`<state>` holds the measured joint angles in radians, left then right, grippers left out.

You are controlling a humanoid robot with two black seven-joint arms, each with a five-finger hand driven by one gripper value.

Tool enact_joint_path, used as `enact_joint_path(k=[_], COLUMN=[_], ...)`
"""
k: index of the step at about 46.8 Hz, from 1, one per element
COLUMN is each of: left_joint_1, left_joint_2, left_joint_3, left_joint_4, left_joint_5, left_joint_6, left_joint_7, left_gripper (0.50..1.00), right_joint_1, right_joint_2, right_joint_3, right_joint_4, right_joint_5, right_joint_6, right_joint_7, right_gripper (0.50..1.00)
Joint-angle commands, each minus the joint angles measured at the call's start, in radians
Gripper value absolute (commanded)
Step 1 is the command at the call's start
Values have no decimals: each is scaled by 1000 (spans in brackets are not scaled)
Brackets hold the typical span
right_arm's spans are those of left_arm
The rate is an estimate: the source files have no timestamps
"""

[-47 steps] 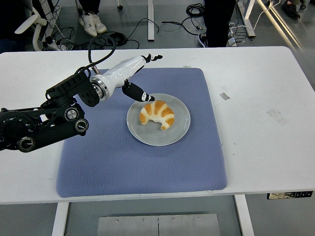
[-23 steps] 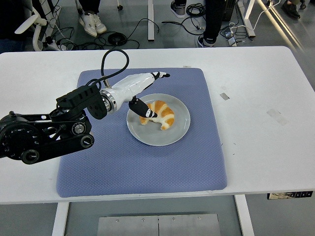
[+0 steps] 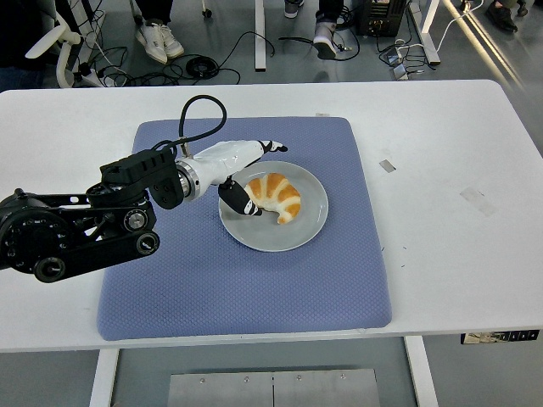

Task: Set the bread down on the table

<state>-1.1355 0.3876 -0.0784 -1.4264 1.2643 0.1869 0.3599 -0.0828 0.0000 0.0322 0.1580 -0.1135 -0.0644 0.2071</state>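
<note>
On the grey plate (image 3: 310, 222) at the middle of the blue mat (image 3: 246, 280) lies the croissant (image 3: 273, 196), the bread to be moved, with the left hand (image 3: 246, 176) at its left end. One dark finger (image 3: 240, 202) rests low on the plate against the pastry and another points out above it, so the hand is parted around the croissant and not yet clenched on it; whether it has any real grip cannot be told. A good grasp would close gently across the thick left end, since a croissant probably crushes and flakes under pressure, then lift clear of the rim before carrying it past the mat's edge to the bare white surface (image 3: 450, 153). By count: one croissant, one plate, one mat, one robot hand in view.
</note>
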Motion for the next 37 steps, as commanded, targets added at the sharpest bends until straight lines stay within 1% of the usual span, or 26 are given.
enact_joint_path(k=[1,12,16,27,37], left_joint_1=[-3,-3,-4,-7,-6], left_joint_2=[-1,-36,-38,-50,-55], left_joint_3=[8,8,8,6,6], left_joint_4=[3,44,47,61,70], left_joint_5=[12,13,13,12,12], left_joint_6=[-1,-3,-3,-6,-24], left_joint_7=[-1,-2,-6,-6,-4], left_gripper=[957,963,971,971,968], right_joint_1=[0,0,0,0,0], right_joint_2=[0,0,0,0,0], right_joint_3=[0,0,0,0,0], right_joint_4=[0,0,0,0,0], right_joint_5=[0,0,0,0,0], right_joint_6=[0,0,0,0,0], right_joint_7=[0,0,0,0,0], right_gripper=[1000,1000,1000,1000,1000])
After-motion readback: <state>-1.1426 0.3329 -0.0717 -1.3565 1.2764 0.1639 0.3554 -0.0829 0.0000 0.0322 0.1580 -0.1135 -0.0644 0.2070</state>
